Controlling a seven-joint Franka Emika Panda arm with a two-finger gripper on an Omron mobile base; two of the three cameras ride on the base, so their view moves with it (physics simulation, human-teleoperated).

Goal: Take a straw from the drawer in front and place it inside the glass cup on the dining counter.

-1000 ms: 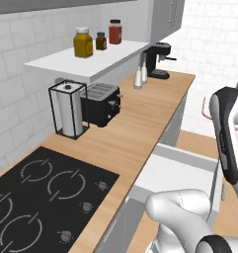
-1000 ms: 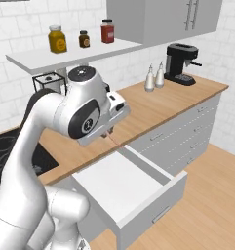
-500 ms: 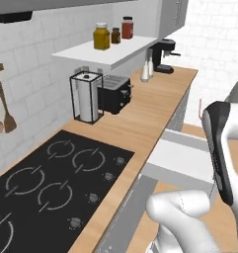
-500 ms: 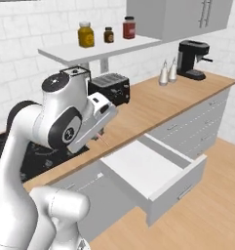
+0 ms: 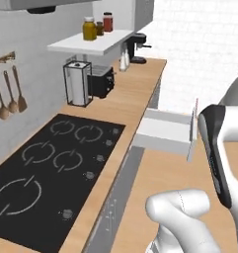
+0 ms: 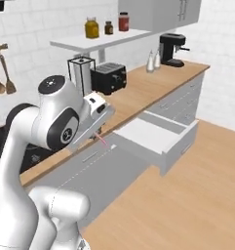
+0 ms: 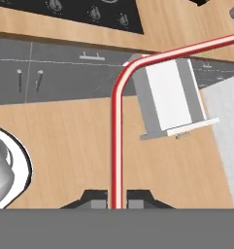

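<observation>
Straw in hand, drawer open.
Hand (image 7: pixel 117 198) clamped on red-pink straw (image 7: pixel 116 126), held above the wood floor; white drawer (image 6: pixel 157 137) pulled out from the bench (image 5: pixel 135 91) front.

A kitchen: hob (image 5: pixel 46 168), toaster (image 6: pixel 108 77), coffee machine (image 6: pixel 170 49)
</observation>
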